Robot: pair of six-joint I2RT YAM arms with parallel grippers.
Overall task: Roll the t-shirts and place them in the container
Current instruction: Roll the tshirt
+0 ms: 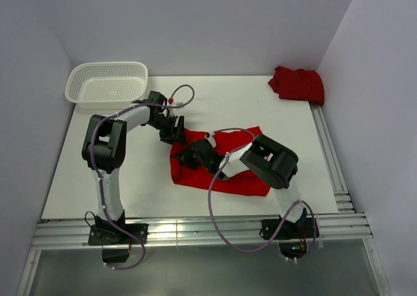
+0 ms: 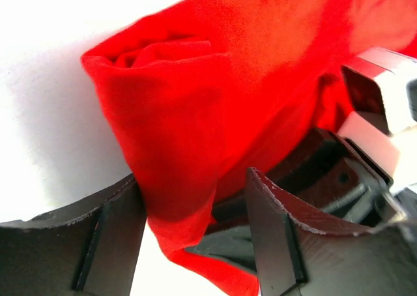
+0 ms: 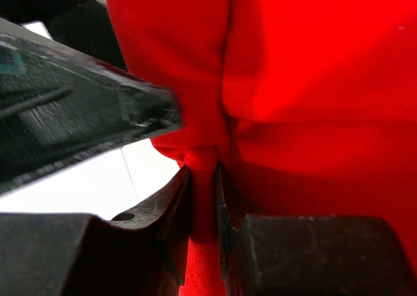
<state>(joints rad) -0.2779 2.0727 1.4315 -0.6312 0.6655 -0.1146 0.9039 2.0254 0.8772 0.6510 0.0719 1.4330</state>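
One red t-shirt (image 1: 228,173) lies partly folded mid-table, its near-left end bunched into a roll (image 2: 195,81). My left gripper (image 1: 174,132) stands at that rolled end with its jaws apart (image 2: 192,182). The cloth hangs between them, against the left finger (image 2: 111,244), with a gap to the right one. My right gripper (image 1: 195,156) comes in from the right and is shut (image 3: 203,172) on a thin fold of the same t-shirt (image 3: 313,81). A second red t-shirt (image 1: 298,84) lies crumpled at the back right corner.
A white mesh basket (image 1: 107,83) stands at the back left corner. The two grippers are close together over the shirt's left end, and a dark finger of the left gripper (image 3: 85,123) fills the right wrist view's upper left. Metal rails (image 1: 332,159) edge the table's right side.
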